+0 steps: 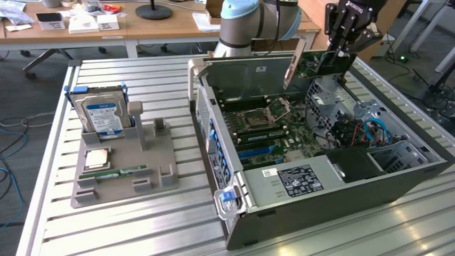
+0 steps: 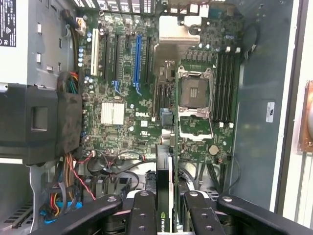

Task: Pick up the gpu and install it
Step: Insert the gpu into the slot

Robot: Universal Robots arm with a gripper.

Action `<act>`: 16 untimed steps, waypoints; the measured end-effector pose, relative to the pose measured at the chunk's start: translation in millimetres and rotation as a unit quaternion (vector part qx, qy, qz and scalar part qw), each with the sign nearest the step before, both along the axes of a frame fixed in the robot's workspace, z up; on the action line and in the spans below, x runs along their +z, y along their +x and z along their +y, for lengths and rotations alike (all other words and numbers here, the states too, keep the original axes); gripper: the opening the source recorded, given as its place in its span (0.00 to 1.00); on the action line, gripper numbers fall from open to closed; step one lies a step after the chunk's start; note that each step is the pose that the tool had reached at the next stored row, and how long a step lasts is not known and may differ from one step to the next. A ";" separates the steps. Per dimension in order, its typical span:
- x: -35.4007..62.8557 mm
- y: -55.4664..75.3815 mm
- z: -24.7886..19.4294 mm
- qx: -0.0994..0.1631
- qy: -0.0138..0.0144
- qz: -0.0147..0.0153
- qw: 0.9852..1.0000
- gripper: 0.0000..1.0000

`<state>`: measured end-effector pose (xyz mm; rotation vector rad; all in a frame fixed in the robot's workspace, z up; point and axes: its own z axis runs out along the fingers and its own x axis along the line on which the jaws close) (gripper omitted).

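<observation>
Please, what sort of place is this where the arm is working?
Probably a robotics lab or workshop: a robot arm holds the gpu over an open computer case on a slatted metal table, and cluttered wooden desks stand behind.

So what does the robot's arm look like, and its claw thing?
The arm is a fat, round, silvery-grey tube with a light blue cap on its joint. The gripper is black, made of jointed bars, with white lettering near its top. Its fingers are black too, dotted with small round pins.
</observation>
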<state>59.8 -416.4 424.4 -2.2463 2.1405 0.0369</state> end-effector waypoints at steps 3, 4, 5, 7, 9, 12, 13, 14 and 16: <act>-1.2 -1.7 0.0 0.002 0.000 -0.004 1.000 0.27; -1.6 -2.3 0.0 0.003 0.000 -0.006 1.000 0.27; -2.0 -2.7 0.0 0.004 0.000 -0.007 1.000 0.27; -2.6 -3.5 0.0 0.006 0.000 -0.009 1.000 0.27; -2.9 -4.5 0.0 0.007 0.000 -0.010 1.000 0.27; -3.3 -9.2 0.0 0.007 0.000 -0.010 1.000 0.27; -3.5 -11.1 0.0 0.007 -0.001 -0.010 1.000 0.27; -3.8 -12.8 0.0 0.007 -0.001 -0.010 1.000 0.27; -4.2 -15.8 0.0 0.003 -0.002 -0.010 1.000 0.27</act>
